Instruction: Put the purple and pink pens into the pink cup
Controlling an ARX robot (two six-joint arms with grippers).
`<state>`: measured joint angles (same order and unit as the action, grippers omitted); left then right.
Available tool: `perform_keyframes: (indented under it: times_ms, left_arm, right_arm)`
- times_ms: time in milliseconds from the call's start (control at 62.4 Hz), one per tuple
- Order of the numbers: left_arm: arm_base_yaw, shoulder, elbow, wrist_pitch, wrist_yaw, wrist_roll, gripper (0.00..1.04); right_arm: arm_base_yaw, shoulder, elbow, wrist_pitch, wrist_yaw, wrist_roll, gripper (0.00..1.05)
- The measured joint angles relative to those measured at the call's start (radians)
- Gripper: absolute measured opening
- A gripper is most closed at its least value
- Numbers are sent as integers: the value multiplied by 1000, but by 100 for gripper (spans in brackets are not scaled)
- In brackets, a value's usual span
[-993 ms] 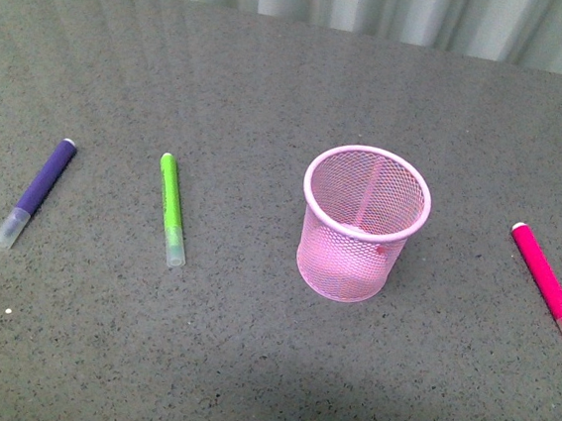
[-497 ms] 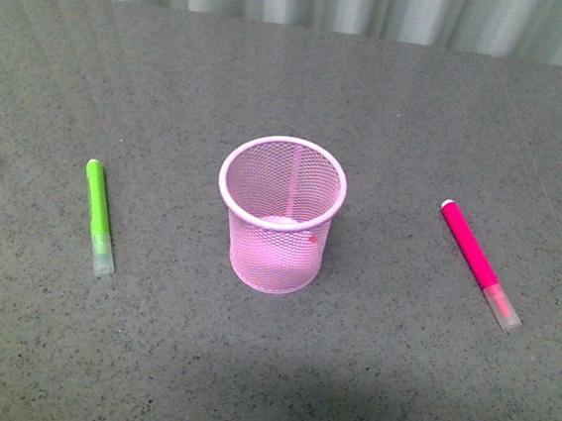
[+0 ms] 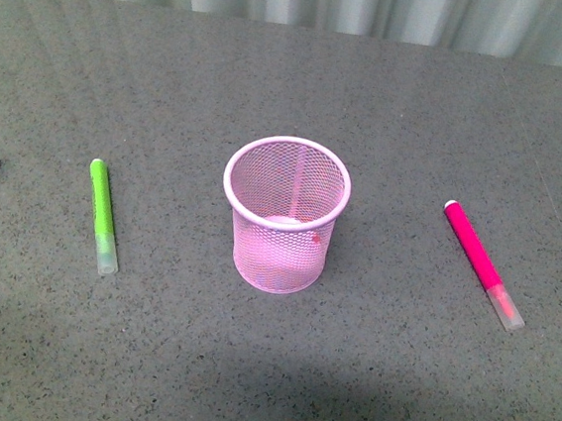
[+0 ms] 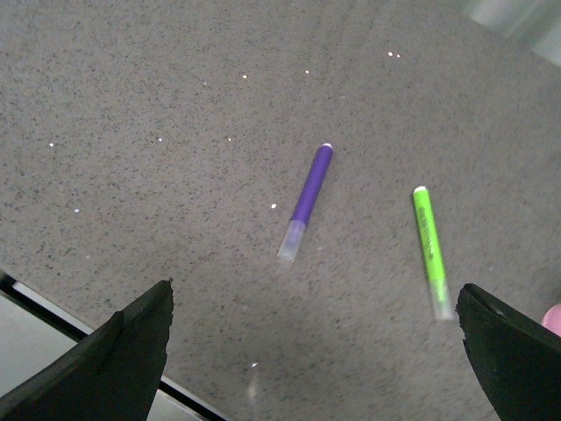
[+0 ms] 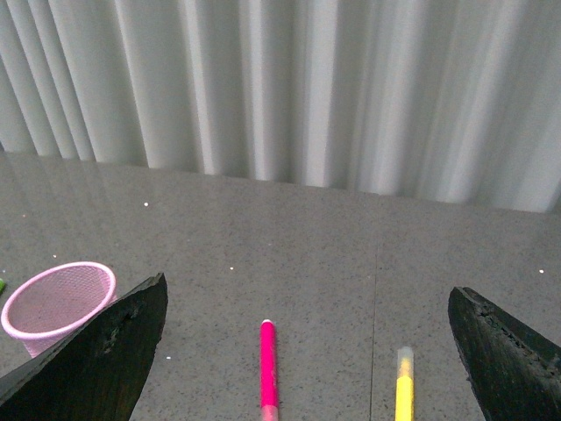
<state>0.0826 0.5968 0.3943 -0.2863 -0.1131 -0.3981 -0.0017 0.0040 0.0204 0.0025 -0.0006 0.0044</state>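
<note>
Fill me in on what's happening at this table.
Nothing is being handled yet. The pink cup stands upright in the middle with no pen in it. The purple pen lies flat far to its left, beyond a green marker, and the pink pen lies flat to its right. Both grippers are open and empty. The left gripper looks down on the purple pen, and the right gripper looks toward the pink pen.
</note>
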Motion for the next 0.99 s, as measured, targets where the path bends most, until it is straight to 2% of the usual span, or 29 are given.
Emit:
perform_keyframes:
  times_ms: [48,112,240,288,336,384,432,577,993]
  left_arm:
    - [69,163,130,99,58,45,97]
    - [109,302,241,166,69,116,97]
    - [147,557,418,174,160,220,97]
    - [153,695,483,168,161,257,97]
    - [153,850,531,174,121,304,97]
    - [142,966,549,185,106,364,97]
    - [128,1057,556,170,138,405,97]
    - [88,1196,556,190,134,457,97]
    - [37,1387,594,249,127,446,97]
  right_arm:
    - [0,0,0,0,0,0,97]
    - [0,0,0,0,0,0,97]
    - [0,0,0,0,0,0,97]
    - [0,0,0,0,0,0,97]
    - [0,0,0,0,0,0,97]
    - [0,0,0,0,1,0,97]
    - [0,0,0,0,0,0,97]
    - [0,0,0,0,0,0,97]
    - [0,0,0,0,0,0,97]
